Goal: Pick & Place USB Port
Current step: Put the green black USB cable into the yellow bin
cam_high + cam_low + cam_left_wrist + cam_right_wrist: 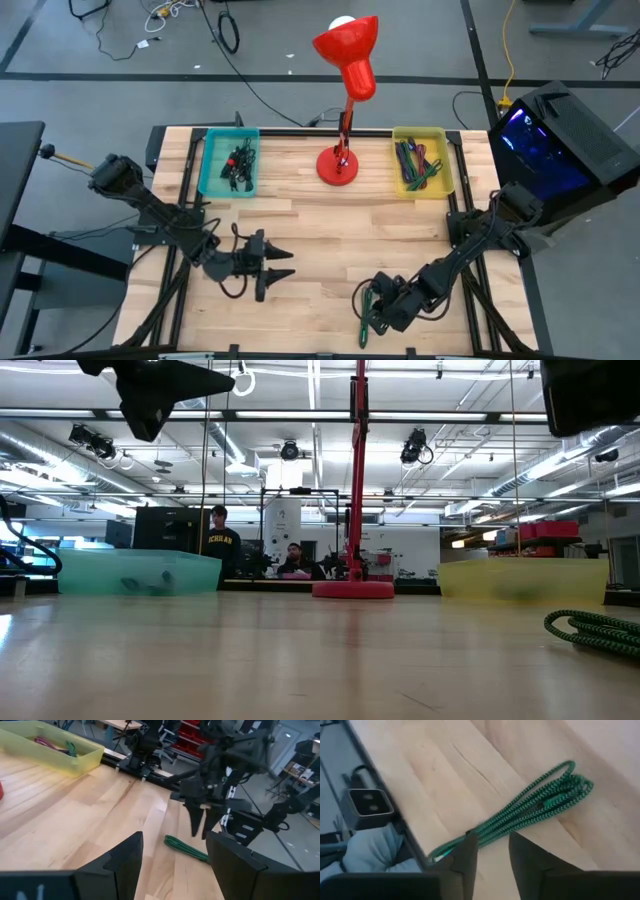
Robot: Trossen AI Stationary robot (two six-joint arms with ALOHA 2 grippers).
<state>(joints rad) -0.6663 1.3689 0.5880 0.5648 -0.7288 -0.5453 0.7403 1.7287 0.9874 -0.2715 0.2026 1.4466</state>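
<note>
The green braided USB cable (535, 807) lies coiled flat on the wooden table near its near edge (365, 315), and also shows in the low view (590, 630) and the left wrist view (185, 849). My right gripper (492, 852) hangs open above one end of the coil, fingers pointing down (201, 827), clear of the cable. My left gripper (280, 265) is open, level above the table's middle left, pointing toward the right arm. The yellow bin (421, 162) at the far right holds several coloured cables.
A teal bin (229, 162) with dark cables sits far left. A red desk lamp (340, 165) stands between the bins at the far edge. Bare wood lies between the arms and the bins. A small camera (367, 807) sits below the near edge. People sit beyond the table (295, 560).
</note>
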